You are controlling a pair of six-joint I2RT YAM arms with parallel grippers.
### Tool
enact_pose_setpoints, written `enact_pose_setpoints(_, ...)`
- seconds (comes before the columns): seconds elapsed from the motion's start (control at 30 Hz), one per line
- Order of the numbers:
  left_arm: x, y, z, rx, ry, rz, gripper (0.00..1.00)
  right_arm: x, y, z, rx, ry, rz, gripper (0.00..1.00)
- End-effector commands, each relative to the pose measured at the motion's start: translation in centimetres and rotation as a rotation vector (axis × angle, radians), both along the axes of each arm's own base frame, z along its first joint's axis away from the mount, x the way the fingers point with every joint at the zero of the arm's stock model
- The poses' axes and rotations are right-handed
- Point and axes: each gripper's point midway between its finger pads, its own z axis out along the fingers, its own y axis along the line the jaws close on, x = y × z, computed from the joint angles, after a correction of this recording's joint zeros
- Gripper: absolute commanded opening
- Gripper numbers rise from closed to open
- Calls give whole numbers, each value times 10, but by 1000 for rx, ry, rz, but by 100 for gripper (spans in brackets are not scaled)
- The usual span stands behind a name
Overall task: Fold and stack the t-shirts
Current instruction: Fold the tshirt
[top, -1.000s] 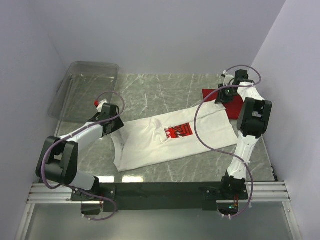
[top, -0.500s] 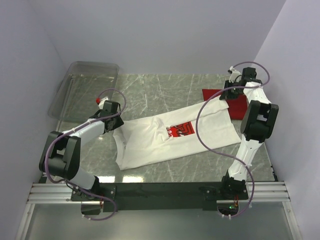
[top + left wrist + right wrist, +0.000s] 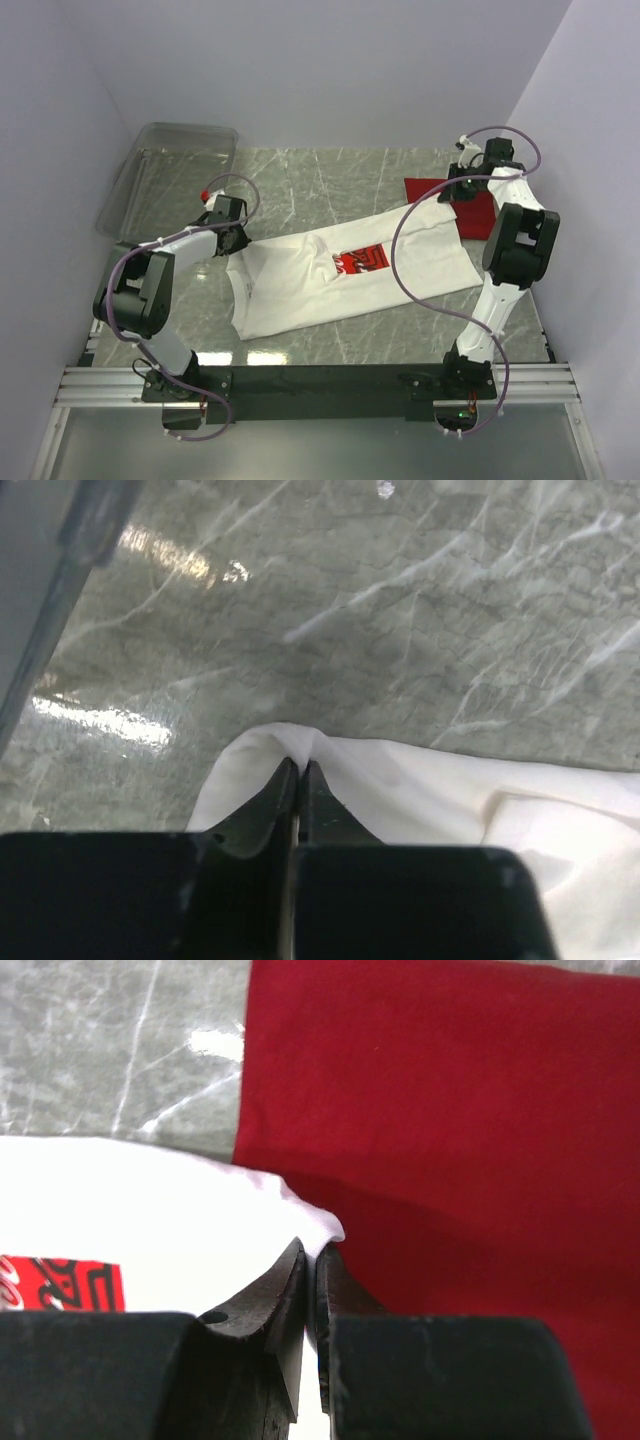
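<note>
Two pinches: left gripper and right gripper each clamp a far corner of the white t-shirt, flat mid-table, edge over the red t-shirt. First fold, by the look of it — you lift both evenly

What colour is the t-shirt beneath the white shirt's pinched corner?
Plain red t-shirt; clearest in the right wrist view.

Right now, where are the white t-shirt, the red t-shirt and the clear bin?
white t-shirt (image 3: 290, 290), overhead view, cloth left of the print.
red t-shirt (image 3: 450, 1110), right wrist view, flat cloth.
clear bin (image 3: 165, 185), overhead view, bare floor.
</note>
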Motion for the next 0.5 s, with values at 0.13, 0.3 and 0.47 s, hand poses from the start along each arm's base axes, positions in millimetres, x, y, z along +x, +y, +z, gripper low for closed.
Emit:
enact_pose_setpoints(0.13, 34, -5, 33, 11, -100, -24, 1, -10, 2, 53, -24, -129, 7, 2)
enact_pose_setpoints(0.3, 60, -9, 50, 34, -130, -45, 0, -18, -5, 68, -64, -168, -57, 2)
enact_pose_setpoints(0.47, 90, -17, 46, 59, -115, -81, 1, -35, -11, 62, -85, -174, -122, 1)
